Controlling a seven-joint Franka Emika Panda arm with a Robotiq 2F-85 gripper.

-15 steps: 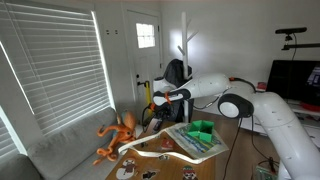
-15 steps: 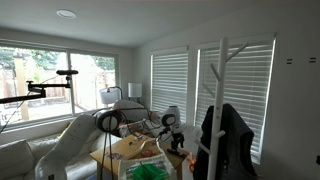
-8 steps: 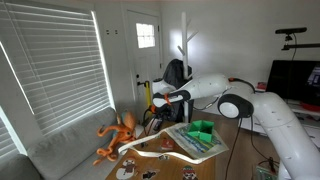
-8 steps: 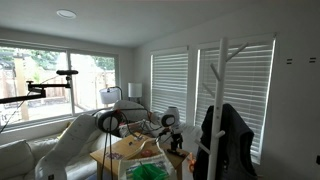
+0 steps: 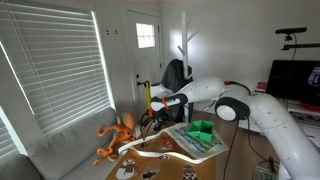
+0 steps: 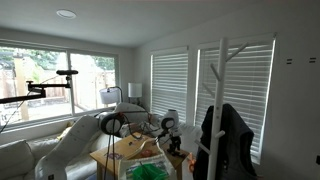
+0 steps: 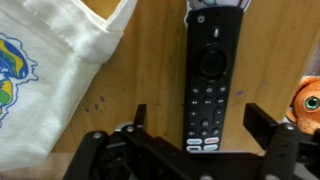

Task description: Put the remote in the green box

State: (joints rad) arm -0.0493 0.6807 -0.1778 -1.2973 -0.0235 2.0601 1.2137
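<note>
In the wrist view the black remote [image 7: 208, 75] lies flat on the wooden table [image 7: 150, 60], lengthwise between my fingers. My gripper [image 7: 200, 122] is open, with one finger on each side of the remote's lower end, not touching it. In both exterior views the gripper [image 5: 160, 103] [image 6: 166, 126] hangs low over one end of the table. The green box [image 5: 203, 129] stands on a white printed cloth nearer the arm's base, well away from the gripper. It may be the green shape in the other exterior view [image 6: 150, 172]. The remote is too small to make out in the exterior views.
A white printed cloth [image 7: 45, 75] lies just beside the remote. An orange octopus plush [image 5: 118, 135] sits by the table on the sofa side, and its edge shows in the wrist view [image 7: 308, 100]. A white coat rack [image 5: 184, 45] stands behind.
The gripper has shifted slightly lower and toward the plush toy in an exterior view. Nothing else has moved.
</note>
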